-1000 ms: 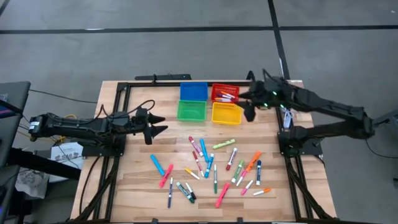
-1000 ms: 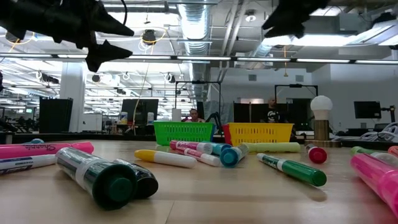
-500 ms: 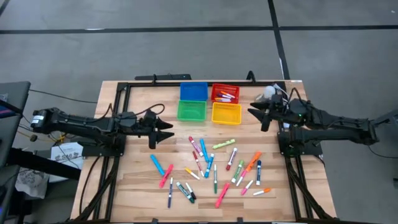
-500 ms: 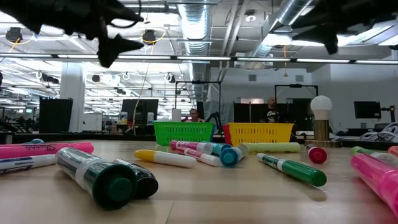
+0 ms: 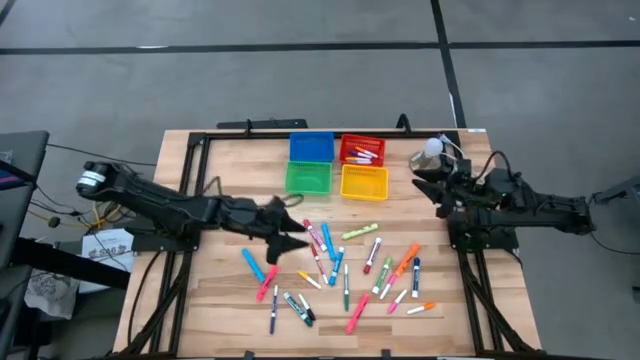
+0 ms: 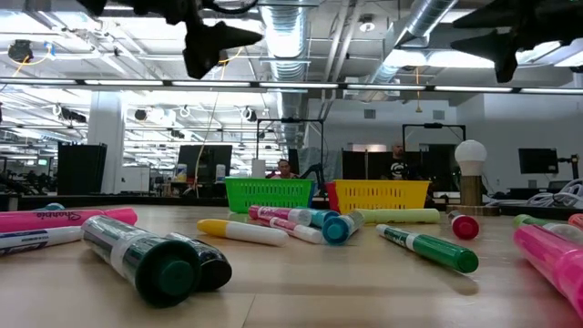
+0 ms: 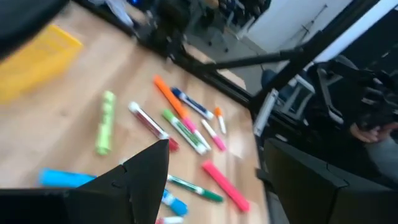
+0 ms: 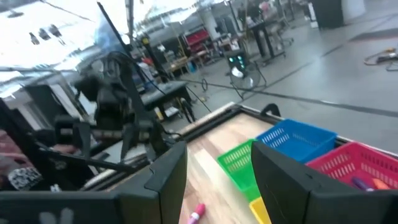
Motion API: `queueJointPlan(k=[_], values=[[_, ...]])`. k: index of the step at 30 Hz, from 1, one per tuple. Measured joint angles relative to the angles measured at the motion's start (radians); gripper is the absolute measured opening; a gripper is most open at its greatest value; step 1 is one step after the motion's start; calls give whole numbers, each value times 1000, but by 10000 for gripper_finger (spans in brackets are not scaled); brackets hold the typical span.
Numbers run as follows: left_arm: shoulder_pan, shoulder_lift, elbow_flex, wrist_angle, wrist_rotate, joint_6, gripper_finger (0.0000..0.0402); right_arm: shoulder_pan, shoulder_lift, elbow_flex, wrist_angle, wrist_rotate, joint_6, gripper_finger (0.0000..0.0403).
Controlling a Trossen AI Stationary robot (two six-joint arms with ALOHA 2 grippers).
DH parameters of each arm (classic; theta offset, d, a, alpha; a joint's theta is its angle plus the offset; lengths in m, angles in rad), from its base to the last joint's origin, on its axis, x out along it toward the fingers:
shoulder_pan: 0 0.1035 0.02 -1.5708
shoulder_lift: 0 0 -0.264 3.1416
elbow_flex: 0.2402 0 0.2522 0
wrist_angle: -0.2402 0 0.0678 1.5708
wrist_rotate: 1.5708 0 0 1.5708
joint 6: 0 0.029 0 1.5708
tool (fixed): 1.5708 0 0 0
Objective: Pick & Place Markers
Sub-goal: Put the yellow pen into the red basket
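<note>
Many markers (image 5: pixel 340 265) with coloured caps lie flat and scattered on the wooden table's middle and near part; the low view shows them (image 6: pixel 428 248) close up. A few more lie in the red bin (image 5: pixel 362 150). My left gripper (image 5: pixel 296 238) hangs open above the left edge of the scatter, over the markers (image 7: pixel 180 121), holding nothing. My right gripper (image 5: pixel 428 192) is drawn back at the table's right edge, open and empty (image 8: pixel 217 162), pointing level toward the bins.
Blue (image 5: pixel 311 147), green (image 5: pixel 307 178) and yellow (image 5: pixel 364 182) bins stand by the red one at the far centre. A black frame (image 5: pixel 250 128) rims the table. A white bulb-shaped thing (image 5: pixel 430 150) sits at the far right corner. People sit in the room behind.
My left gripper has gone from the table's left side toward the centre and a little nearer, ending above the markers, still open. My right gripper has drawn back from beside the red and yellow bins toward the right edge, levelling out. No marker has moved.
</note>
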Motion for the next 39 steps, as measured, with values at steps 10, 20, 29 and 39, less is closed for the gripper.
queueJointPlan(k=[10,20,29,39], values=[[-150,181,95,17,43,-264,261,7,-60,-1,-12,-3,-19,170],[-184,190,100,155,30,-325,261,7,-60,-1,-12,-27,41,170],[-217,313,349,-230,125,-224,261,7,-60,-1,-12,-27,45,170],[-194,447,487,-566,143,1,261,7,-60,-1,-12,-27,60,170]])
